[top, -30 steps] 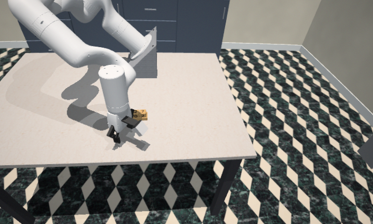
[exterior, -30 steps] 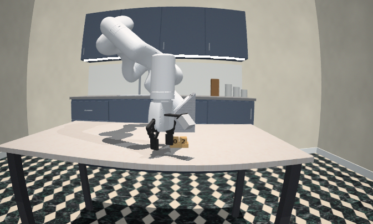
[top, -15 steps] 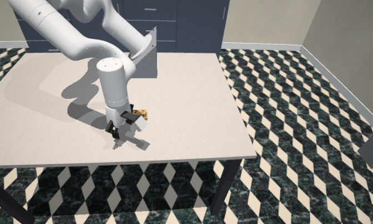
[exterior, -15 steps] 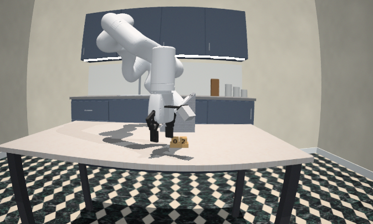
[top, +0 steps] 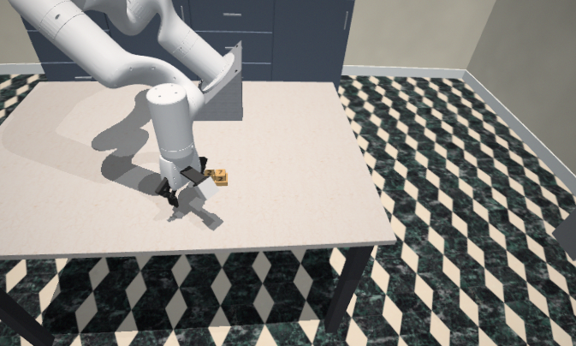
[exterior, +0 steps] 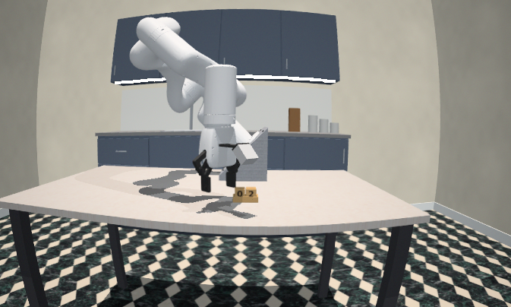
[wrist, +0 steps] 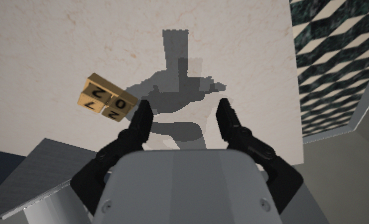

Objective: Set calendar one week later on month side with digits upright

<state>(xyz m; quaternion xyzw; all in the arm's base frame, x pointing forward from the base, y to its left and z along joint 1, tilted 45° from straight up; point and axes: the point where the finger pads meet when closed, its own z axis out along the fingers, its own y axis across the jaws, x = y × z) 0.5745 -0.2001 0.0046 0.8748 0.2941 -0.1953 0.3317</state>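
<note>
- Gripper [top: 189,182] [exterior: 218,186] [wrist: 184,107] stands wide open, nothing between its fingers, above the counter [top: 281,206] [exterior: 306,198] [wrist: 245,30].
- Calendar tray [top: 223,183] [exterior: 245,199] [wrist: 111,86] sits just beside it, inward from the counter's front edge, well apart from the corners.
- Zero cube [top: 209,173] [exterior: 239,193] [wrist: 119,104] and two cube [top: 221,174] [exterior: 250,193] [wrist: 97,93] stand in the tray, reading 02 towards the front edge.

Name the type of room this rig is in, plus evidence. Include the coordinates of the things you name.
Likely a kitchen: blue wall cabinets [exterior: 250,45] above a counter [exterior: 134,134], and three canisters [exterior: 312,124] on it beside a brown block [exterior: 294,119].
</note>
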